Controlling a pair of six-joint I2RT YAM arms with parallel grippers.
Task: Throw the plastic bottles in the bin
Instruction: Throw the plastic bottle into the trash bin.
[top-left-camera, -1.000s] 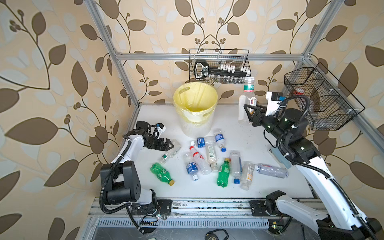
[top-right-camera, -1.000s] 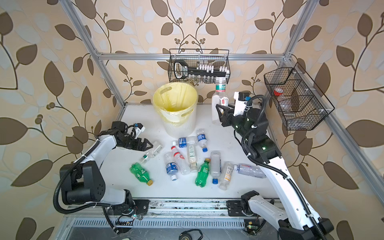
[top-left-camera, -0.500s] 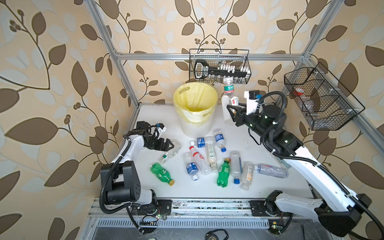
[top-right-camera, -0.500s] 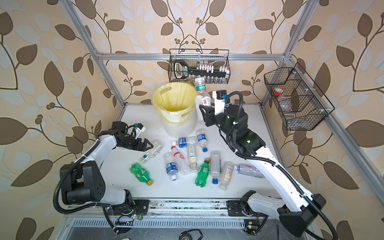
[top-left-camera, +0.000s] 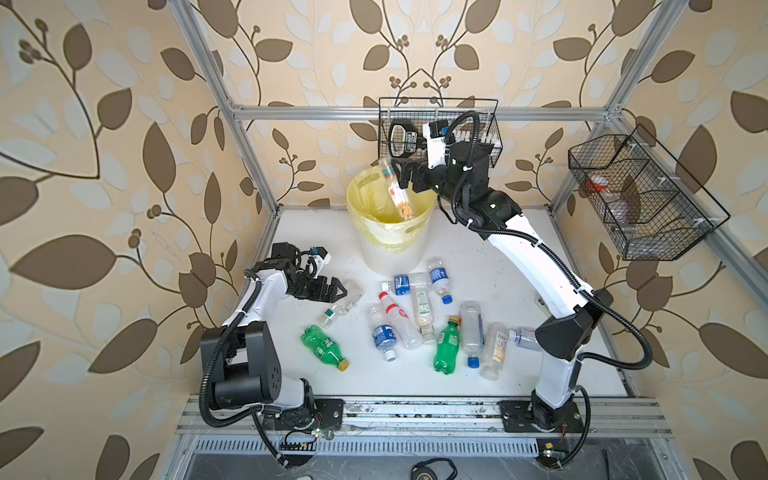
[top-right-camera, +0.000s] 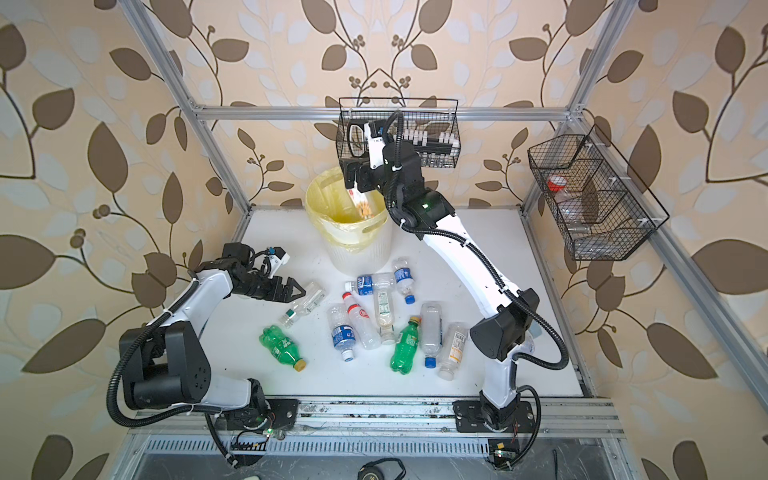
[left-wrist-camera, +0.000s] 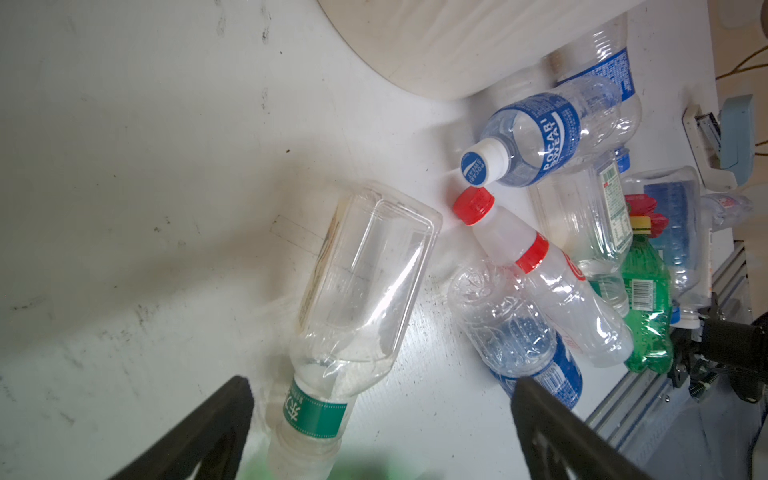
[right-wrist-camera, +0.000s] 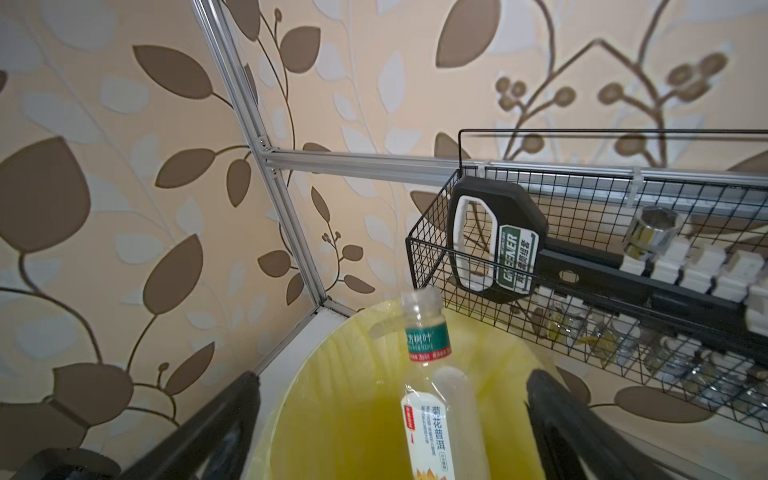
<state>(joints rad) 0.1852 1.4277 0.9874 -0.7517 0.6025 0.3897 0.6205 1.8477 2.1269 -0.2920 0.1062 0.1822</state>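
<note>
over the bin (top-left-camera: 388, 257) at the back of the table (top-left-camera: 498, 257), the right claw (top-left-camera: 407, 178) stands wide open. a labelled bottle (right-wrist-camera: 428, 415) sits loose between its fingers, tilted, base down inside the yellow bag. leaning like this, it could clip the rim and tumble out. the wire basket (top-left-camera: 440, 124) hangs just behind, an easy snag. the left claw (top-left-camera: 336, 291), also wide, hovers beside a clear bottle (left-wrist-camera: 361, 282) that may roll away if pinched. about ten other bottles (top-left-camera: 422, 309) lie nearby.
</note>
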